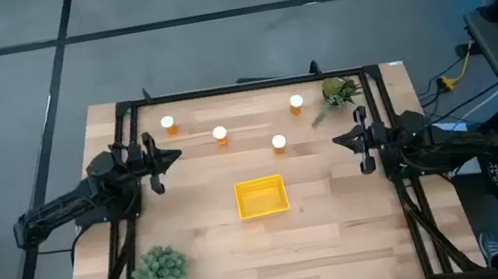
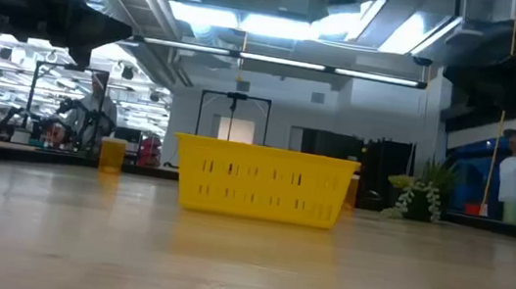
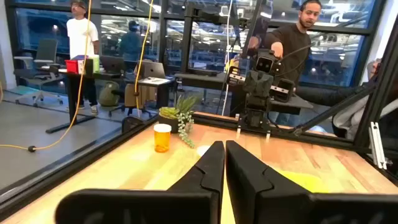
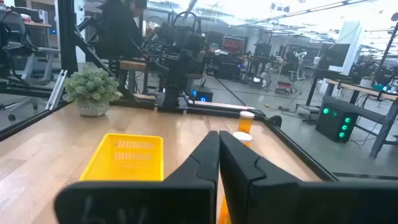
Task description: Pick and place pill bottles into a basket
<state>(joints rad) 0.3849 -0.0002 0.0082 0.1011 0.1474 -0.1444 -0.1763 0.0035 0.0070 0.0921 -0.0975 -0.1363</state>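
1. the left pincer [image 1: 171,157] sits at the left edge of the table [image 1: 344,225], its fingers pressed together and gripping nothing; the left wrist view shows the two dark fingers meeting tip to tip.
2. the right pincer [image 1: 338,139] mirrors it at the right edge, also closed and empty. both arms look parked clear of the work area, which i take to be a resting pose with no pick begun.
3. the basket [image 1: 262,197] lies near the middle of the table, between the two arms and nearer the front. nothing shows inside it, so no bottle looks placed yet.
4. four pill bottles stand upright toward the far side, well apart from one another: one at far left [image 1: 169,125], one just inward of it [image 1: 220,135], one nearest the basket [image 1: 279,142], and one at far right [image 1: 296,104].
5. their spacing should let a pincer drop over each cap without nudging a neighbour.
6. a trailing green plant [image 1: 338,94] sits just beside the far-right bottle and could crowd a grasp there from the right arm.
7. a round green plant [image 1: 159,270] stands at the near left corner, well away from bottles and basket, so it seems no obstacle.
8. people show in the room beyond, away from the table.
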